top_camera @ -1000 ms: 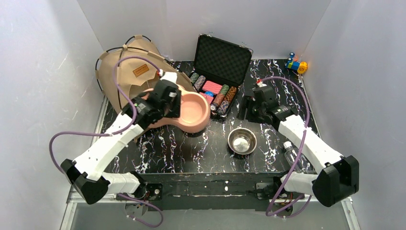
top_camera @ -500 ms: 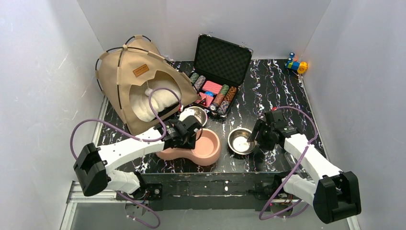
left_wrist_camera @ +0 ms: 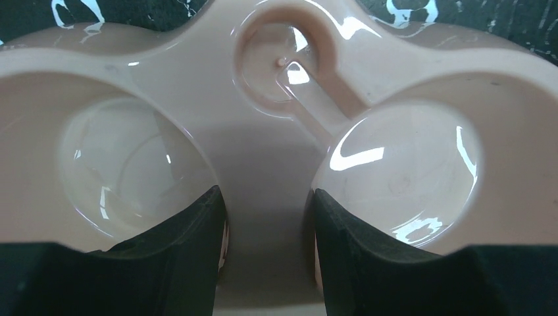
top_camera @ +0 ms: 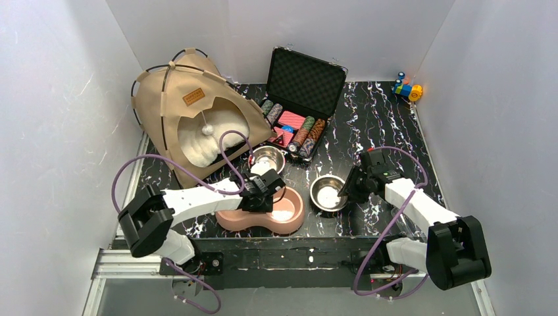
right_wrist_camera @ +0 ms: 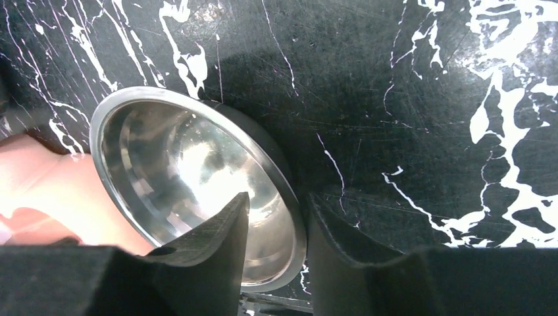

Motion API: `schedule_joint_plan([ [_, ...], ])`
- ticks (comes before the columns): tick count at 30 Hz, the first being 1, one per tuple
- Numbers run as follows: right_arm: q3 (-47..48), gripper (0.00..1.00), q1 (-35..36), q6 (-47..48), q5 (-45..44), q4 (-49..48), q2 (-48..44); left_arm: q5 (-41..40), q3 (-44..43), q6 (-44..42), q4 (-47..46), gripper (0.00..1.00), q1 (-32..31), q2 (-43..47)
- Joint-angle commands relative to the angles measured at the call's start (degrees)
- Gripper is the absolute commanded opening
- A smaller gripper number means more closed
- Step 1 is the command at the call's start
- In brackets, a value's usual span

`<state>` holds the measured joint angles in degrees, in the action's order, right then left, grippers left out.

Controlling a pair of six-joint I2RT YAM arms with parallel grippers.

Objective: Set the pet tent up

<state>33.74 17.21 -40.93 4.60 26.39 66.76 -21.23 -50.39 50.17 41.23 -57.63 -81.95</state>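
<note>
Left claw [left_wrist_camera: 264, 210] clenched on glossy pink feeder [left_wrist_camera: 197, 72], at bridge between wells. Right claw [right_wrist_camera: 276, 207] straddles round steel bowl [right_wrist_camera: 177, 158] rim; grip unclear. Tan canvas tent [top_camera: 161, 108] upright, upper left of marbled worktop [top_camera: 381, 125].

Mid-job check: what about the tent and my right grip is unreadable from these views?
Pet tent: rear poles, top view, hidden by its own canvas; label text too small; absent from both wrist views.
Right gripper: whether it pinches the steel bowl rim, right wrist view, contact hidden behind its fingers.
Colourful item, far right corner: top view, too small to identify.
</note>
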Motion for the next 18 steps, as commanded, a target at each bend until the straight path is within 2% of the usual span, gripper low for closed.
schedule_joint_plan([
  [1,0.70,0.39,-0.18,-0.07,0.54,-2.41,0.29,-1.55,-0.14,0.63,-3.15,0.02,-0.30,-1.68],
  [4,0.57,0.30,-0.25,0.30,0.15,-2.30,0.09,-1.36,-0.52,-0.15,-3.72,0.12,-0.29,-2.55],
  [6,0.54,0.24,-0.25,0.61,-0.09,-2.22,-0.32,-1.71,-0.63,-0.59,-3.75,0.25,-0.29,-2.18],
  [9,0.78,0.14,-0.25,1.27,-0.69,-1.97,-1.27,-3.19,-1.03,-2.04,-3.88,0.51,-0.22,-0.49],
  [11,1.14,0.04,-0.25,1.84,-1.09,-1.47,-2.11,-4.71,-1.96,-3.85,-2.99,0.72,-0.08,1.00],
  [15,2.33,0.01,-0.25,2.98,-2.15,0.29,-4.54,-5.05,-4.02,-10.13,-2.81,0.97,1.54,4.62],
  [18,3.60,0.01,-0.16,4.37,-1.15,1.31,-8.62,-2.80,-5.44,-18.61,-4.61,0.98,3.95,8.67],
])
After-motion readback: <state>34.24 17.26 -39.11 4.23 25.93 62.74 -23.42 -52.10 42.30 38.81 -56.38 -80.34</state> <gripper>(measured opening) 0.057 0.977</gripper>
